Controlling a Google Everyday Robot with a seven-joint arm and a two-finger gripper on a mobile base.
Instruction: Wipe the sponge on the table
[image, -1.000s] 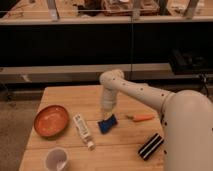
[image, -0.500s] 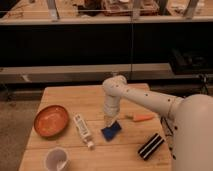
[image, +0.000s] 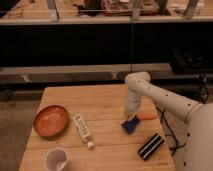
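1 tool (image: 130, 118) at 1 sponge (image: 131, 127), 1 bowl (image: 50, 120)

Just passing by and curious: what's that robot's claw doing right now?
Gripper: down at the small dark-blue rectangular sponge on the light wooden table; whether it grips it cannot be told.

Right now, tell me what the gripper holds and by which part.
Seemingly the sponge: the gripper meets its far end on the table, but an actual clamp cannot be told.
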